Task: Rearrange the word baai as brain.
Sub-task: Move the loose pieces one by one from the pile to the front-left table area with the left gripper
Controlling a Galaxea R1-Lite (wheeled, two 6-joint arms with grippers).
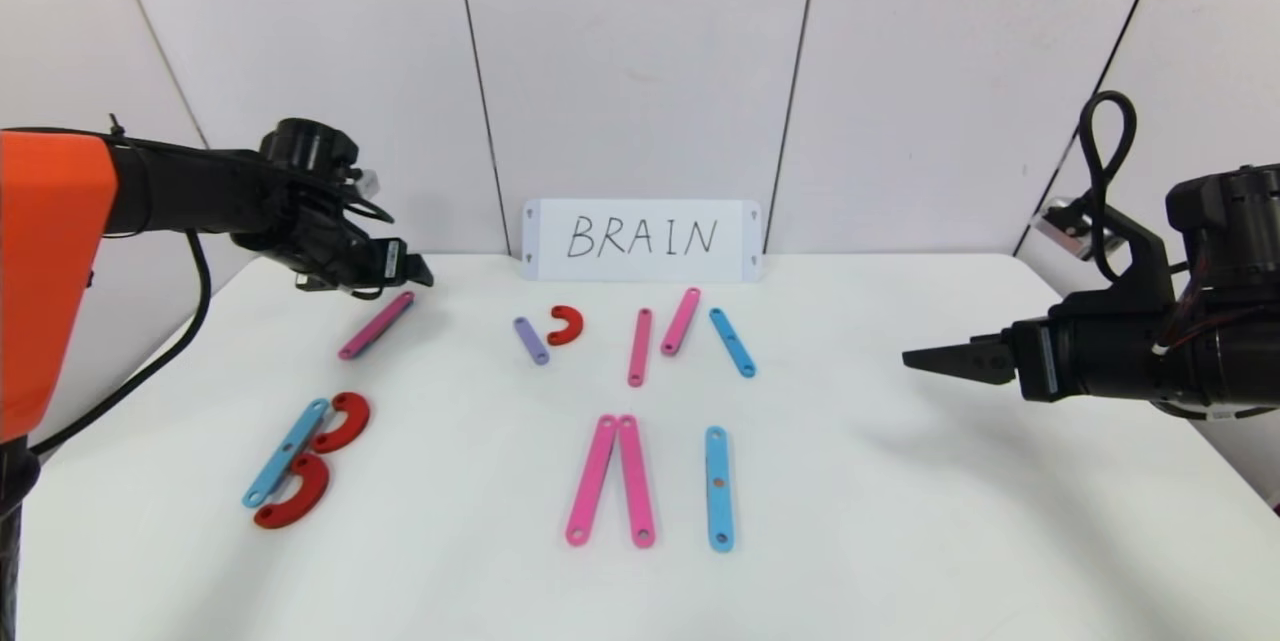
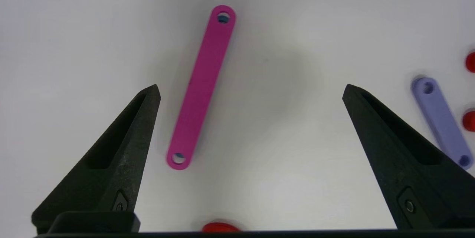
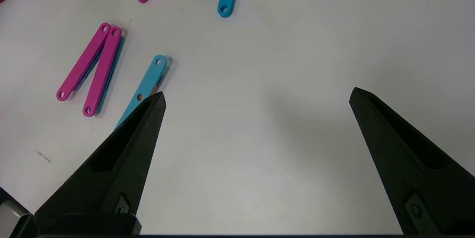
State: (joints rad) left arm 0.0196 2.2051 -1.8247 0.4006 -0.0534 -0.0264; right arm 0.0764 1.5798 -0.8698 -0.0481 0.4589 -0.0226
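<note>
The word brain lies as loose flat pieces on the white table. A blue strip with two red arcs forms a B at front left. One pink strip lies alone at back left, just below my open left gripper, nearer one finger. A purple strip and a red arc lie mid-back. Pink and blue strips sit behind a pink pair and a blue strip. My right gripper hovers open and empty at the right.
A white card with BRAIN handwritten in black leans against the back wall. The table's right side under the right gripper is bare white surface. The table edges run close behind both arms.
</note>
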